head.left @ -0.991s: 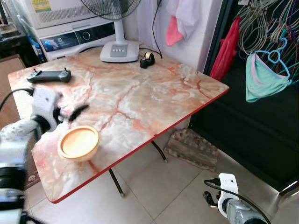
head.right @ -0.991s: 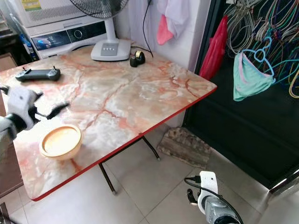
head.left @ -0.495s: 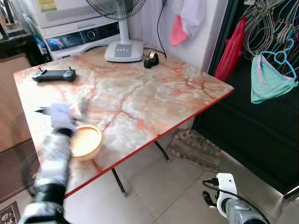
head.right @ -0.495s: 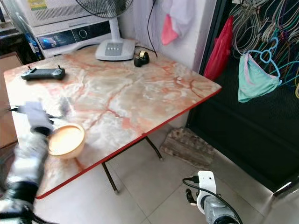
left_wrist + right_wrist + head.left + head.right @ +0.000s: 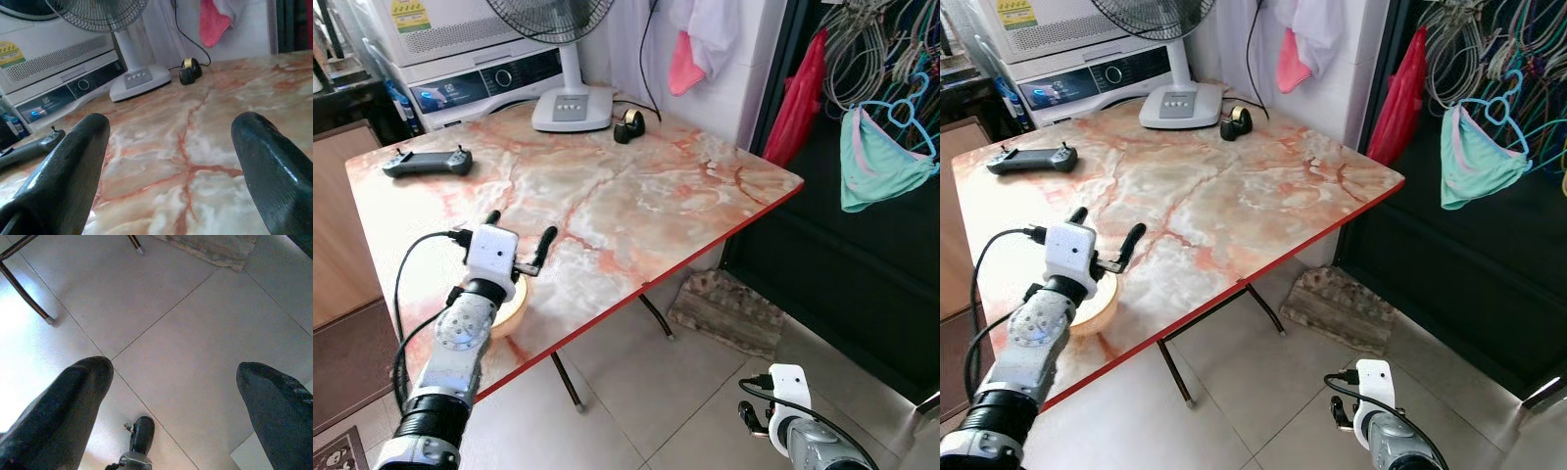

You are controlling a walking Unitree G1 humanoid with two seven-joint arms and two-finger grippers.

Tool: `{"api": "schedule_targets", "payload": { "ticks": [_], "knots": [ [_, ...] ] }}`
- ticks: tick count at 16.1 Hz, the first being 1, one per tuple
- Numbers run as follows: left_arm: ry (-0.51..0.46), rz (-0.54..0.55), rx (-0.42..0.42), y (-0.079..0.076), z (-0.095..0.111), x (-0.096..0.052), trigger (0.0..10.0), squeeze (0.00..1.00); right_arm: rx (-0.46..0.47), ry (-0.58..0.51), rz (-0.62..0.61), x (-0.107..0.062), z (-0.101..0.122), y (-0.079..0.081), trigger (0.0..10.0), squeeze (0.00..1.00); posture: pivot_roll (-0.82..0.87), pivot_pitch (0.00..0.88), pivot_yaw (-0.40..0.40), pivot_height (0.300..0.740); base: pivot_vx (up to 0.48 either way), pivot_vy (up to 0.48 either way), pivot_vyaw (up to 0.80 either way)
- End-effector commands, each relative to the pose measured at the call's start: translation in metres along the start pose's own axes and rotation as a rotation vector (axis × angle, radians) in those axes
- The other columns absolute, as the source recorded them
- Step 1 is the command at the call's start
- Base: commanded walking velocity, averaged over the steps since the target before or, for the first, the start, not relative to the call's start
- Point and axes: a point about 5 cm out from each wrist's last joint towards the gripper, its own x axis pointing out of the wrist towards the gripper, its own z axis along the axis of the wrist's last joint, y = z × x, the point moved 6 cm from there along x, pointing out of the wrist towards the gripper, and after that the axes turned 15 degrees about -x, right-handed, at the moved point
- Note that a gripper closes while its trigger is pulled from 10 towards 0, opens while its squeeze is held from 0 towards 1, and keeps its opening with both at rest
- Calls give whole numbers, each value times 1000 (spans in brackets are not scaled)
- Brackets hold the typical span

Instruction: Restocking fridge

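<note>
The left gripper (image 5: 519,235) hangs over the near edge of the table (image 5: 636,186), its two black fingers spread wide with nothing between them. Right under its wrist sits a bowl (image 5: 512,304), mostly hidden, so what is inside cannot be seen. The right gripper (image 5: 171,396) hangs high above the floor (image 5: 186,323), fingers wide apart too.

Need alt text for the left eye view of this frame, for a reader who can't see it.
The left gripper, fingers open, hovers above a yellow bowl near the front edge of a marble-patterned table. A black controller, a fan base and a tape roll sit farther back; the right gripper hangs over the tiled floor.
</note>
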Motion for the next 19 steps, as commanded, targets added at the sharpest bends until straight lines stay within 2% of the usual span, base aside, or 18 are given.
{"api": "schedule_targets", "payload": {
  "ticks": [1, 3, 10, 15, 19],
  "knots": [
    [-30, 13, -20, 2, 7, 2, 10000, 0, 6, 2, -2, 0, -3, 1, 10000, 0, 75, 0, 37, 740, 0, 0, 0],
    [-38, 29, -22, 4, 9, 5, 10000, 0, -6, -17, -10, 0, -1, 0, 10000, 0, 79, 0, 34, 740, 0, 0, 0],
    [-67, 153, -44, 26, 15, 5, 10000, 0, -21, -26, -5, 0, 4, -2, 10000, 0, 101, 0, 7, 740, 0, 0, 800],
    [-77, 188, -48, 32, 18, 5, 10000, 0, -31, -23, 0, 0, 4, -2, 10000, 0, 103, 0, 4, 740, 0, 0, 800],
    [-81, 230, -138, 36, 16, 6, 10000, 0, -33, -21, 0, 0, 4, -2, 10000, 0, 103, 0, 0, 740, 0, 0, 800]
  ]
}}
